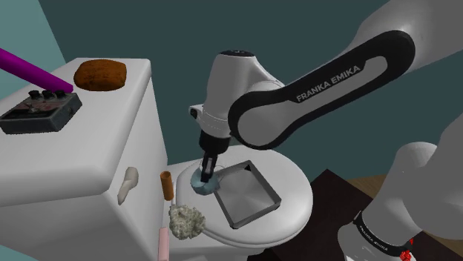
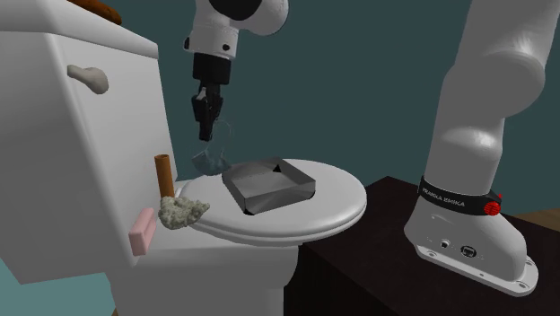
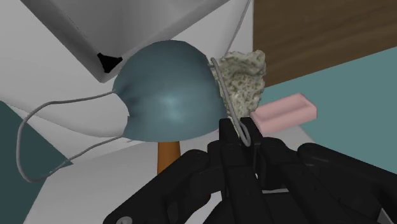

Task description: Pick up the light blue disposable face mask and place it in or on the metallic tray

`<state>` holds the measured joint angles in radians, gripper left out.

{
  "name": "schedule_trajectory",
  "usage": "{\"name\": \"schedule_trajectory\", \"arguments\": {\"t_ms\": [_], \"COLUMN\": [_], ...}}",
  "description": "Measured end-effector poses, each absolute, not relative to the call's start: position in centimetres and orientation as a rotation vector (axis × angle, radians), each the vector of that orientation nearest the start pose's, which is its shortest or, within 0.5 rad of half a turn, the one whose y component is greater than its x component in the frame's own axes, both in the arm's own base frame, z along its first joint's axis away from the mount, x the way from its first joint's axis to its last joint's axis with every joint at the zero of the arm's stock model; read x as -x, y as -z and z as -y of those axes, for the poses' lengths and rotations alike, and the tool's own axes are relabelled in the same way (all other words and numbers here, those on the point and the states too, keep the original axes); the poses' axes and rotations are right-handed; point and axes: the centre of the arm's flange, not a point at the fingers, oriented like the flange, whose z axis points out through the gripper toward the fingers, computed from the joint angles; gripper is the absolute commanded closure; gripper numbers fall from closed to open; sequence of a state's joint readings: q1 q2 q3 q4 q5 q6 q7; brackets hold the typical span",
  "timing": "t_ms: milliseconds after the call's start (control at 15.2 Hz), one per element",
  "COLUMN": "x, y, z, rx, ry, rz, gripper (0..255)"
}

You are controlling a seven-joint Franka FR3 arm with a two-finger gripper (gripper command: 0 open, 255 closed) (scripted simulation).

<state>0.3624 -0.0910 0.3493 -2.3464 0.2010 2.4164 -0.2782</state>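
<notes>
Firstly, biggest risk: the mask (image 3: 168, 95) hangs by one thin ear loop (image 3: 232, 105) alone. A brisk swing toward the tray could slide that loop out of the jaws and drop the mask onto the toilet lid (image 2: 341, 193).
Second risk: the dangling body may sway. If it is let go too soon, it could drape over the rim of the tray (image 1: 258, 213) or land half outside.
Lesser risk: the free loop (image 3: 38, 140) trails loose. It might catch the spongy lump (image 3: 245, 79) or the brown cylinder (image 3: 168, 153) near the lid's edge.
Arm pose: the arm (image 1: 312, 89) reaches across from the stand. Its forearm slopes down toward the hand, and the hand points straight down over the tank side of the lid.
Jaws: closed together, pinching the ear loop. The mask body sits below them, not between them.
Mask position: under the jaws, just beside the tray's corner nearest the tank. It seems barely clear of the lid and is not yet over the tray.
</notes>
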Motion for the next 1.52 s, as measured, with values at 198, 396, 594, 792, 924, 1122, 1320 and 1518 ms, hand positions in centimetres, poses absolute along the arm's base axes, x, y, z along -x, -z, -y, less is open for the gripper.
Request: {"name": "schedule_trajectory", "arguments": {"t_ms": [198,396,594,792,924,1122,1320,1518], "x": [-36.4,-34.0,-31.7,-29.4,-28.9,-28.7,-28.7,-28.6], "y": [-38.6,-39.0,-39.6,-39.9,-39.4,-37.9,-36.2,-34.6], "z": [-30.2,-26.8,-23.6,-20.8,-19.9,-19.7,-19.7,-19.7], "rx": [2.725,2.725,2.725,2.725,2.724,2.724,2.724,2.724], "ry": [0.193,0.193,0.194,0.194,0.194,0.193,0.193,0.192], "rz": [1.234,1.234,1.233,1.234,1.234,1.234,1.234,1.234], "gripper": [255,255,255,255,255,255,255,255]}}
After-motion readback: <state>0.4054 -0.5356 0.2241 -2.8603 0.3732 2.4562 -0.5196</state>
